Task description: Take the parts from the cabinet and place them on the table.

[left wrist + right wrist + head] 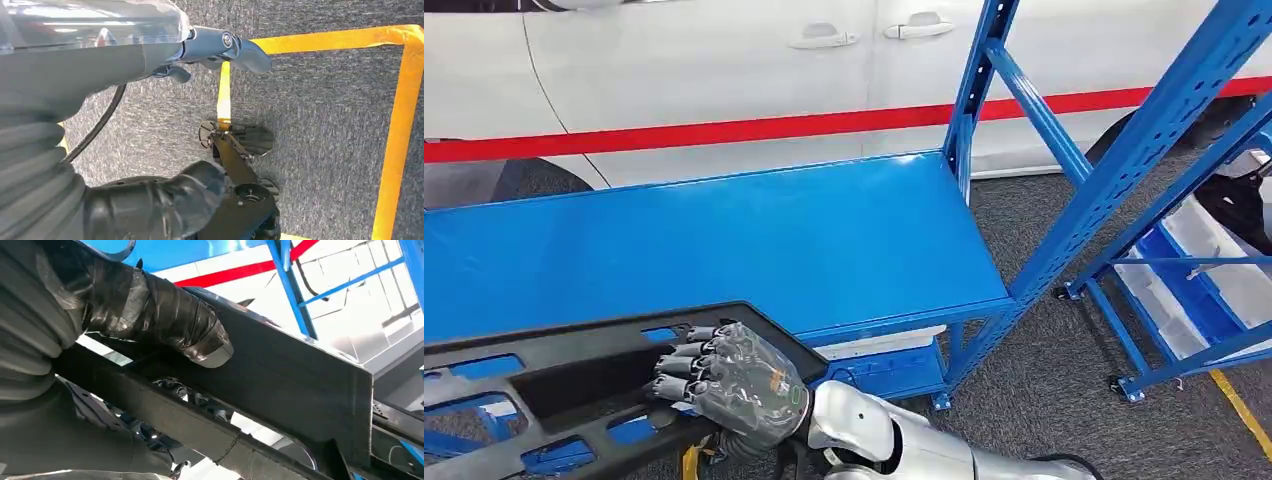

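The right hand [729,385] grips one end of a long black plastic part [544,390], a flat frame with cut-out windows, held at the near edge of the smooth blue table [724,240]. Held off-centre, it could sag, twist or slip out. The left hand [165,210] is empty, over the floor.

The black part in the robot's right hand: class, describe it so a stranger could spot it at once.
Find the blue shelf in front of the white car. At its near edge the right hand holds the black part, a long plastic frame with cut-out openings; nothing else there is black.
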Controlling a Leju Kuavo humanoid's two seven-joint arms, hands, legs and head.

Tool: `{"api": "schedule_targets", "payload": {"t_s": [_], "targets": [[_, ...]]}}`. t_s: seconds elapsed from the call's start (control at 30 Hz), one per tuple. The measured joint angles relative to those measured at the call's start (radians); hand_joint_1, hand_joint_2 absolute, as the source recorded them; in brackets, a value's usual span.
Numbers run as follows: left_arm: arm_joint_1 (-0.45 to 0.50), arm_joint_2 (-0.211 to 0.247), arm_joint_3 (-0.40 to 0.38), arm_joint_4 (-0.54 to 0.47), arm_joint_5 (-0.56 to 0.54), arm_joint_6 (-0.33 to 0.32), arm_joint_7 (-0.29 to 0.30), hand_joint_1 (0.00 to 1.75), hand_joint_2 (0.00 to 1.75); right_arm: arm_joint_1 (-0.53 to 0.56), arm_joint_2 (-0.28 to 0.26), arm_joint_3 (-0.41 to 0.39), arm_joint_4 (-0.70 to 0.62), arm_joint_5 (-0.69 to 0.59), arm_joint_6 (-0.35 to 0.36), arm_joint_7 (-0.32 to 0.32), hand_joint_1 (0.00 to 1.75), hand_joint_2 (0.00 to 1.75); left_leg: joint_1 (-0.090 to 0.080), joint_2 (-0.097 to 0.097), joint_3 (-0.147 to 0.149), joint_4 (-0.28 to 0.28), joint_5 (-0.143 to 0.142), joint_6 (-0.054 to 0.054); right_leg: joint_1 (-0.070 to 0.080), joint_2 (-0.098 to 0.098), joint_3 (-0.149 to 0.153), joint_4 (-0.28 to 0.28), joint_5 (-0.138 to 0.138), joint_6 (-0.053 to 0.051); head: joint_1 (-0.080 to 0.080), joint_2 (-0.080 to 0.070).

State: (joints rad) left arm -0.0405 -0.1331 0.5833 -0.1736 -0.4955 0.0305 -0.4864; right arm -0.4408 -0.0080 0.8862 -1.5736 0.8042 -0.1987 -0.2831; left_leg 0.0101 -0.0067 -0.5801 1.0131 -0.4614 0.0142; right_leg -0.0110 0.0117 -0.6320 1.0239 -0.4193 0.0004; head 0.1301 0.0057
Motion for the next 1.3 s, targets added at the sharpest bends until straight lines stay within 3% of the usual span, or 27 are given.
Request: {"api": "schedule_targets", "payload": {"t_s": [0.3, 0.33, 0.57, 1.1, 1.3], "targets": [[0.000, -0.001, 0.003, 0.000, -0.010, -0.003, -0.017, 0.00, 0.00, 0.032, -0.014, -0.001, -0.020, 0.003, -0.034, -0.017, 1.75, 1.75, 0.000, 0.000, 0.000, 0.000, 0.000, 0.000, 0.000, 0.000, 0.000, 0.000, 0.000, 0.000, 0.000, 0.000], [0.000, -0.001, 0.003, 0.000, -0.011, -0.001, -0.019, 0.00, 1.75, 0.036, -0.016, -0.002, -0.024, 0.003, -0.038, -0.017, 1.75, 1.75, 0.000, 0.000, 0.000, 0.000, 0.000, 0.000, 0.000, 0.000, 0.000, 0.000, 0.000, 0.000, 0.000, 0.000], [-0.001, -0.003, 0.006, 0.000, -0.027, 0.012, -0.044, 0.00, 1.75, 0.062, -0.031, -0.019, -0.045, 0.009, -0.066, -0.017, 1.75, 1.75, 0.000, 0.000, 0.000, 0.000, 0.000, 0.000, 0.000, 0.000, 0.000, 0.000, 0.000, 0.000, 0.000, 0.000], [-0.001, -0.005, 0.016, -0.001, -0.053, 0.036, -0.037, 0.00, 1.75, 0.078, -0.035, -0.035, -0.054, 0.034, -0.095, -0.028, 1.75, 1.75, -0.005, 0.000, 0.000, 0.001, -0.001, 0.001, -0.002, 0.000, 0.001, -0.001, 0.000, 0.001, 0.001, 0.000], [-0.002, -0.005, 0.024, -0.002, -0.061, 0.040, -0.034, 0.00, 1.75, 0.079, -0.035, -0.035, -0.055, 0.037, -0.100, -0.028, 1.75, 1.75, -0.008, 0.000, 0.000, 0.005, -0.004, 0.006, -0.009, 0.000, 0.002, -0.001, 0.001, 0.007, 0.000, 0.000]]}}
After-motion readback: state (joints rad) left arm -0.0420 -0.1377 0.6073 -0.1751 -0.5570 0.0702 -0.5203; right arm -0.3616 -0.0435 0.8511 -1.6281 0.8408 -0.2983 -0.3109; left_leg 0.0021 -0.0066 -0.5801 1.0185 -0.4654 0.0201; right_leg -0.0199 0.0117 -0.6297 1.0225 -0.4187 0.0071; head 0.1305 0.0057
